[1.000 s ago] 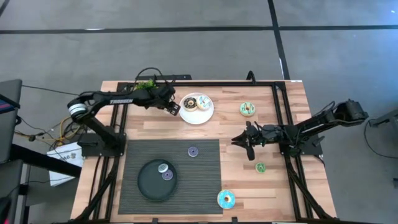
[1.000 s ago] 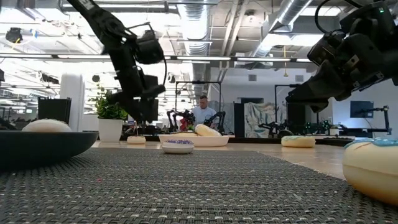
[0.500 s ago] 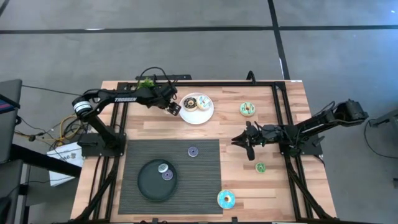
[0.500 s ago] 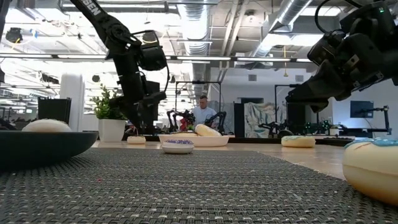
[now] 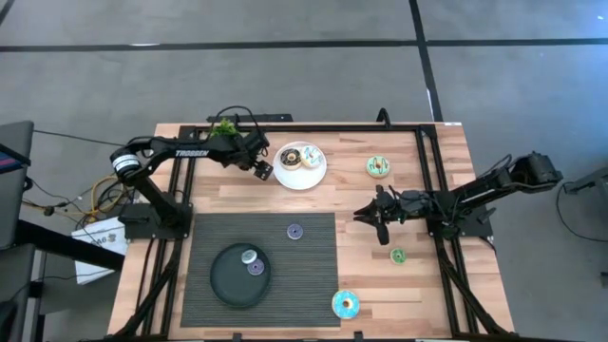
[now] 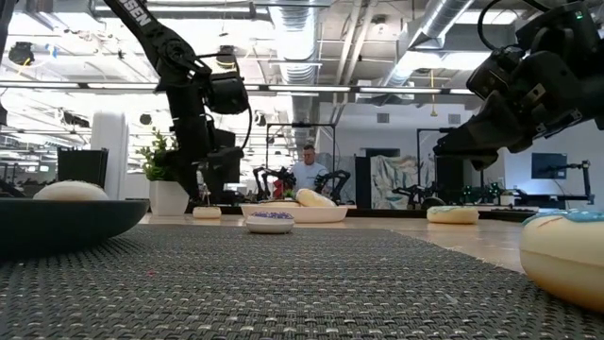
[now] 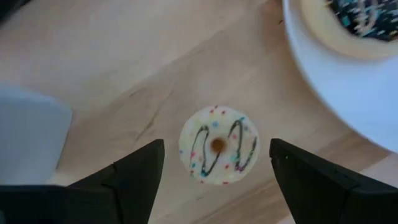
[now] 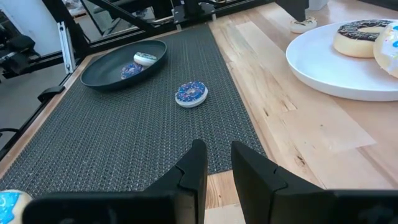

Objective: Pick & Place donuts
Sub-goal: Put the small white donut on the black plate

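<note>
Your left gripper (image 5: 263,171) hangs over the bare wood just beside the plain white round plate (image 5: 300,177), its two dark fingers (image 7: 134,171) spread wide on either side of a small white-iced coin donut with dark squiggles and sprinkles (image 7: 218,144); they do not touch it. In the high view the gripper hides this little donut, and in the left wrist view the plate's rim and a chocolate-brown sprinkled donut (image 7: 357,22) are cut off at the frame edge.

That brown ring (image 5: 294,156) shares the plate with a white-iced ring (image 5: 311,158). A green-iced ring (image 5: 379,167) lies on the light wooden table (image 5: 446,152) well apart from the plate; a small green coin donut (image 5: 397,256) lies near your right gripper (image 5: 379,218), whose fingers (image 8: 195,165) stand close together with a narrow gap, holding nothing.

On the dark ribbed woven mat (image 5: 313,285) rest a purple coin donut (image 5: 294,230) and a smooth black round dish (image 5: 223,285) holding a pale coin donut (image 5: 249,255) and a second purple one (image 5: 256,268). A blue-iced ring (image 5: 345,304) sits just off the mat's corner; the low view crops it at the frame's edge. A seated person (image 6: 307,170) shows small in the room beyond.
</note>
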Robot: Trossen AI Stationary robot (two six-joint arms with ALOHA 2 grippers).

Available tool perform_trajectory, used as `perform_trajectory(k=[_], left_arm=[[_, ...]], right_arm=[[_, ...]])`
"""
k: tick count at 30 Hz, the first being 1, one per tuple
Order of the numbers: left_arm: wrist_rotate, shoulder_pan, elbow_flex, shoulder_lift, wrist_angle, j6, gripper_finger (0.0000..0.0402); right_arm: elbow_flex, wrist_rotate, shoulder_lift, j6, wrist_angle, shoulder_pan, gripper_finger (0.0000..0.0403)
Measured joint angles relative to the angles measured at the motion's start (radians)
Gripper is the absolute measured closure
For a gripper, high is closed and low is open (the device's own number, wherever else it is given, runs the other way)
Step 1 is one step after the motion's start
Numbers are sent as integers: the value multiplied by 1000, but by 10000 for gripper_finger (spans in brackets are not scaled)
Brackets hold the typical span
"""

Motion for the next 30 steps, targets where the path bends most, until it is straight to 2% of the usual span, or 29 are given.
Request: perform_trajectory(k=[18, 23, 30], left_arm=[[-4, -24, -13, -1, 36, -20, 115], [-53, -45, -14, -1, 36, -23, 115], [-53, -58, -14, -1, 25, -23, 115]], right_arm=[[0, 0, 0, 1, 1, 0, 337], [0, 0, 0, 1, 1, 0, 337], [0, 0, 0, 1, 2, 0, 337]])
